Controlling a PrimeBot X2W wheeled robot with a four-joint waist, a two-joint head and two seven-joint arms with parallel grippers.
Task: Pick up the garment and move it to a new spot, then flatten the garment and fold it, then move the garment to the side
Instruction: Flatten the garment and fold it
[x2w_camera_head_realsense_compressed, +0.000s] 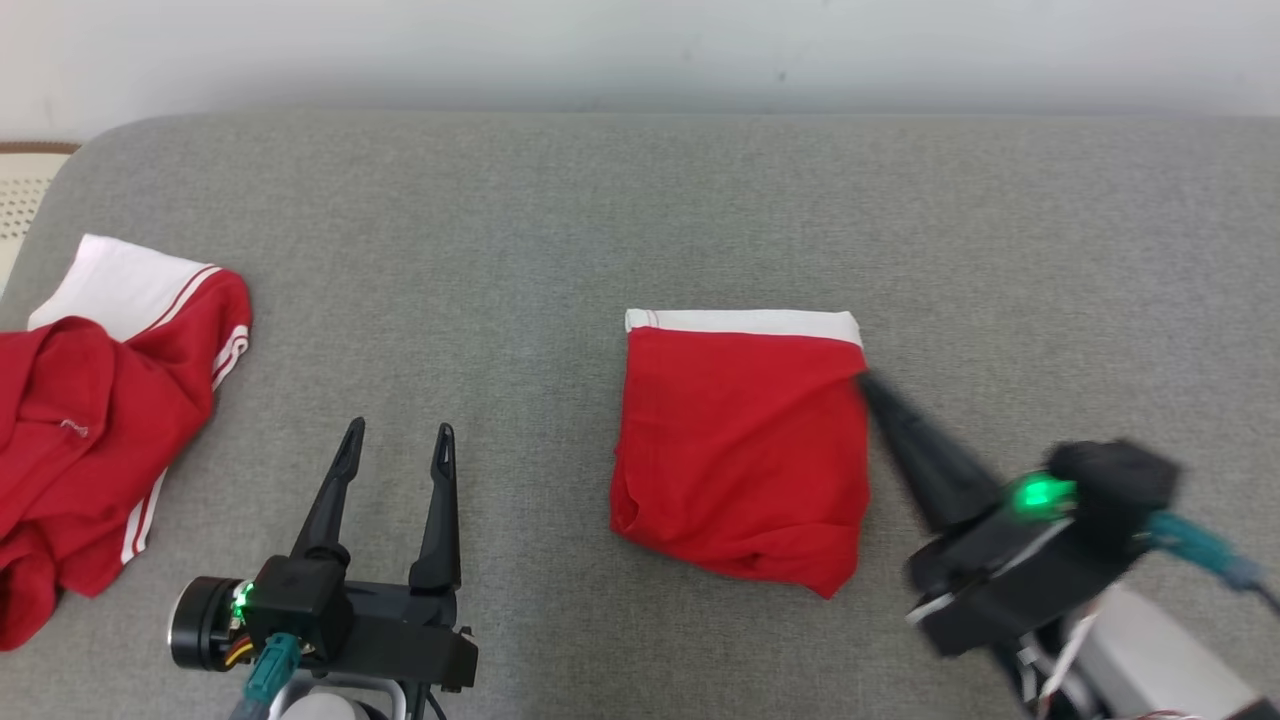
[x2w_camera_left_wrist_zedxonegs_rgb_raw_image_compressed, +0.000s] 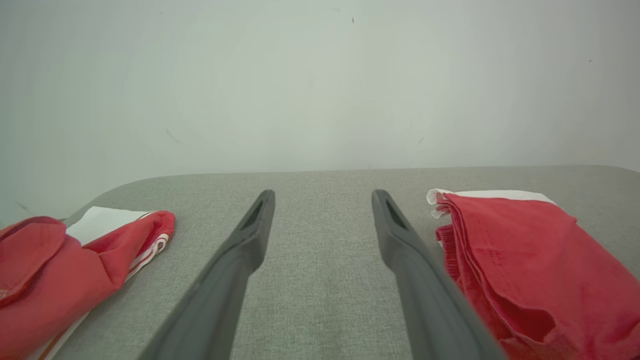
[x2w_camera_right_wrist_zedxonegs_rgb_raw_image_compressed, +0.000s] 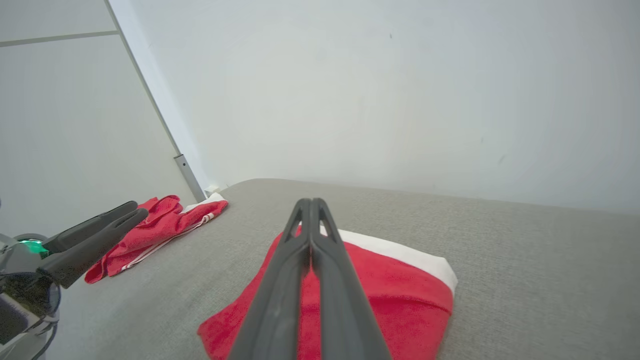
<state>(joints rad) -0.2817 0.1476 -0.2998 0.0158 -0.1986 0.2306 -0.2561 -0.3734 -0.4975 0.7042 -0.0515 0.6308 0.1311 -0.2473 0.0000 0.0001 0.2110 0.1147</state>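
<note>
We find the folded red garment (x2w_camera_head_realsense_compressed: 740, 450) lying mid grey cushion (x2w_camera_head_realsense_compressed: 560, 220). Our right gripper (x2w_camera_head_realsense_compressed: 868, 383) has fingers together, tip at the garment's right edge (no cloth seen pinched). Our left gripper (x2w_camera_head_realsense_compressed: 398, 432) has fingers apart, empty. Cloth judged soft, light, apt to unfold; rec. pinching all layers at an edge.

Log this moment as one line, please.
stage: garment folded | left gripper: open, empty | right gripper: shut, tips at garment's right edge | second garment: crumpled, far left
</note>
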